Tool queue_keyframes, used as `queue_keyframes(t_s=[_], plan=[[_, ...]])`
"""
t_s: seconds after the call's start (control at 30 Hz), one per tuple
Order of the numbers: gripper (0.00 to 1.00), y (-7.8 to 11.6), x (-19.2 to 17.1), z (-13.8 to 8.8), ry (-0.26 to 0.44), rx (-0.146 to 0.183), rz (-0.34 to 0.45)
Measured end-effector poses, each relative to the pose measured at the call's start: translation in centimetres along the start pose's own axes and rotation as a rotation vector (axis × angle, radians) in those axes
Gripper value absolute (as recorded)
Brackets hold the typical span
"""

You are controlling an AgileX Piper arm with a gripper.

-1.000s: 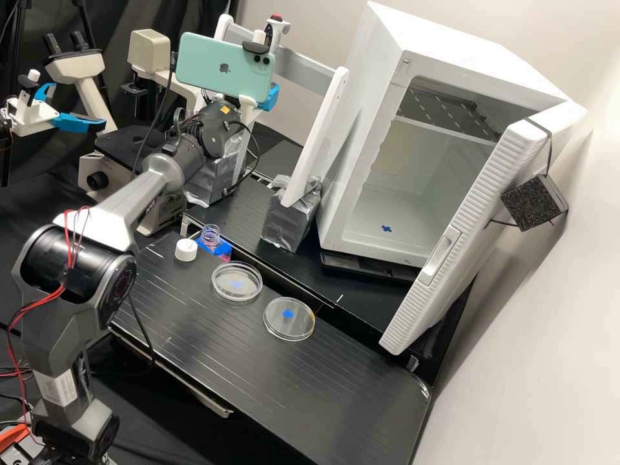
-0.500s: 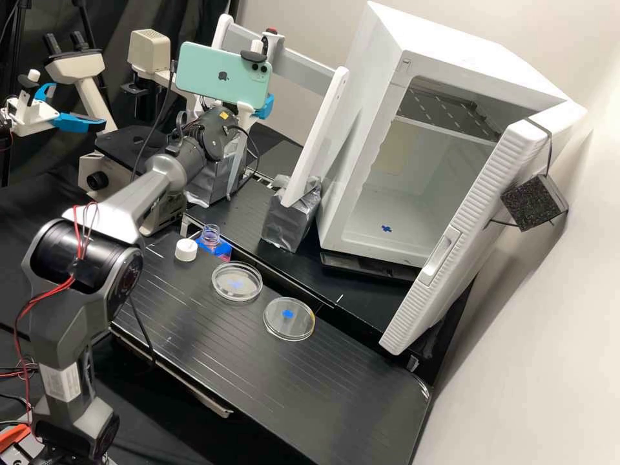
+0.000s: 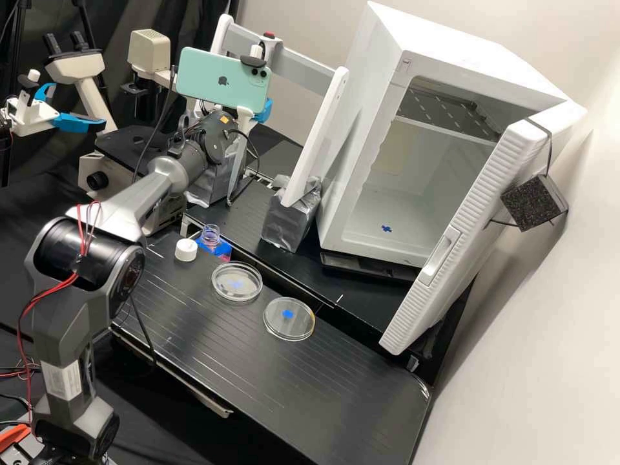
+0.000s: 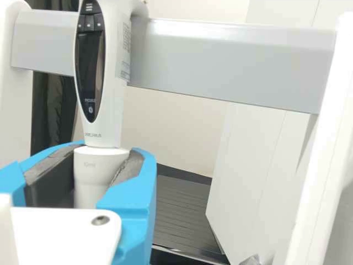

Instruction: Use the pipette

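In the high view, my gripper (image 3: pixel 263 111) is at the rack at the bench's back, mostly behind the phone mounted on my wrist. The pipette's (image 3: pixel 268 37) red-topped upper end rises beside the phone, at the rack's grey crossbar. In the wrist view, my gripper (image 4: pixel 102 176) is shut on the white pipette (image 4: pixel 102 124), its dark pads at both sides of the lower body. The pipette stands nearly upright against the crossbar; whether it rests on the bar I cannot tell. Its lower end is hidden by the fingers.
An open pink-tinted bottle (image 3: pixel 211 237) stands beside a white cap (image 3: pixel 186 250). Two clear dishes, one (image 3: pixel 237 281) nearer the bottle and another (image 3: pixel 289 318), lie on the bench. White rack posts (image 3: pixel 318 135) and an open white incubator (image 3: pixel 368 155) stand to the right.
My gripper and the pipette have come down together and slightly left in the high view, with the move slowing. The bottle, cap and dishes have not moved.
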Motion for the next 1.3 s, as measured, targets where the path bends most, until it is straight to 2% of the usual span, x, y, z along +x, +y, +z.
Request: queue_keyframes(t_s=[0.03, 0.2, 0.63, 0.9, 1.07, 1.17, 1.23, 1.3], plan=[[1.0, -0.1, 0.0, 0.0, 0.003, 0.0, -0.002], [1.0, -0.1, 0.0, 0.0, 0.007, 0.015, -0.001], [1.0, -0.6, 0.3, 0.8, 0.035, 0.016, -0.004], [1.0, -1.5, -0.5, 3.4, -0.004, 0.017, -0.024], [1.0, -1.3, -3.5, 4.7, 0.039, 0.025, 0.008], [1.0, -1.3, -6.1, 5.2, 0.073, 0.073, 0.056], [1.0, -1.6, -8.3, 5.6, 0.105, 0.089, 0.114], [1.0, -2.2, -10.0, 6.0, 0.126, 0.09, 0.16]])
